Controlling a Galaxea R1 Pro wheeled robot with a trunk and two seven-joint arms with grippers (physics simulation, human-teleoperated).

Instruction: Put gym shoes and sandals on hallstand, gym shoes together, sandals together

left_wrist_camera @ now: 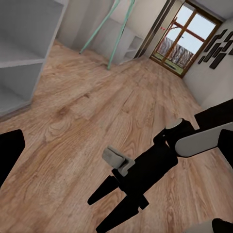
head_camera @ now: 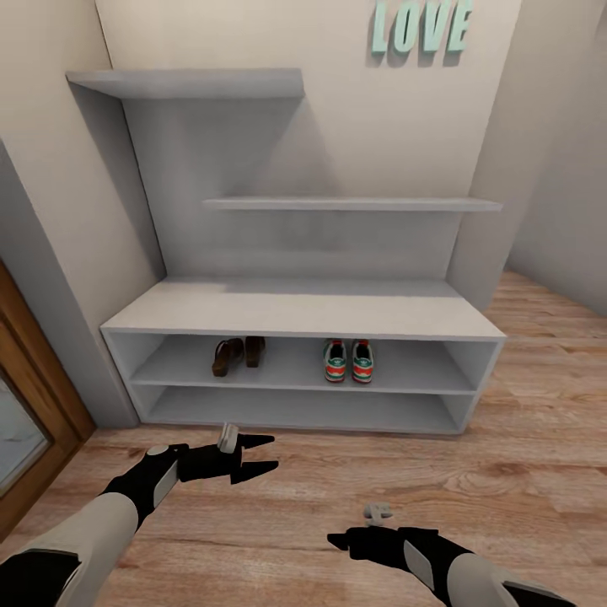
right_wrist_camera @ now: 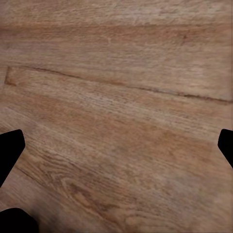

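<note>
Sandals [head_camera: 239, 354] and gym shoes [head_camera: 348, 361]: both pairs side by side on hallstand [head_camera: 303, 308] upper open shelf, heels outward, at 12 o'clock from left gripper [head_camera: 255, 455], fingers spread and empty, the nearer; right gripper [head_camera: 337, 540] empty, spread over floor [head_camera: 506, 472].

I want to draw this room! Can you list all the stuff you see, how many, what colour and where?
sandals: two, dark brown, side by side on upper open shelf, left part
gym shoes: two, cream with green and red, side by side on same shelf, right of sandals
hallstand: one, pale grey, against wall
LOVE letters: four, mint green, on wall
corridor floor: brown wood planks
door frame: brown wood, far left
left gripper: black fingers apart, empty, above floor
right gripper: black, empty, above floor
</note>
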